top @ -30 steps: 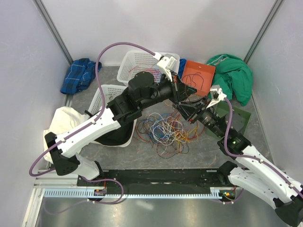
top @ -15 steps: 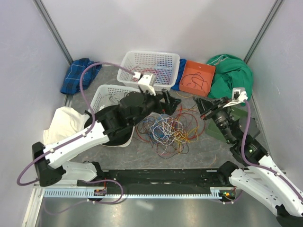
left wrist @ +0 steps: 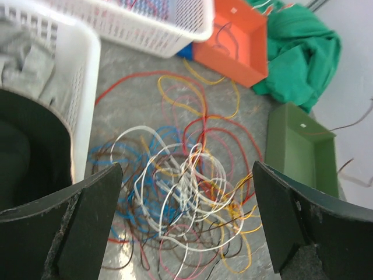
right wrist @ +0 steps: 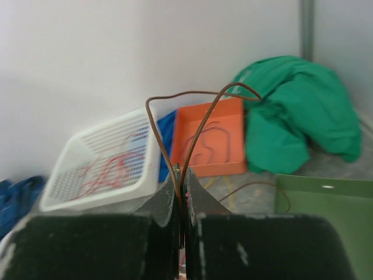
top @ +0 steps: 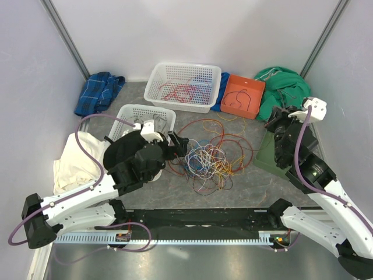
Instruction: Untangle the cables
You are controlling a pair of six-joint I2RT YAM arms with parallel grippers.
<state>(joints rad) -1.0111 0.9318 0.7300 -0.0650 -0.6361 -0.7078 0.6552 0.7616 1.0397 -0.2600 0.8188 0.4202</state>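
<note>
The cables (top: 205, 160) lie as a loose, many-coloured tangle in the middle of the grey tabletop (top: 247, 184), white, blue, yellow, orange and purple wires knotted at the core and wide red and orange loops spreading from it toward the far side. One brown strand (right wrist: 201, 93) is apart from the heap: it rises in two thin legs from between the closed fingers of the right tool (right wrist: 182, 195), which pinches it tight, and arches over above them. That right tool hangs well to the right of the tangle, over the far end of the green bin (top: 267, 156). The left tool (top: 182, 146) hangs well above the table at the tangle's left edge, its fingers (left wrist: 87, 216) spread wide with nothing between them, the knot of wires showing on the tabletop past the gap. More red strands (top: 178, 90) lie inside the large white basket (top: 186, 66) at the far side, and a single dark strand (top: 243, 102) curls in the orange tray (top: 254, 87) just to its right. A green cloth (top: 288, 87) is heaped past the tray, touching it. Left of the tangle stands a smaller white basket (top: 140, 108), with a white cloth (top: 73, 157) beside it and a blue checked cloth (top: 99, 90) in the far left corner.
</note>
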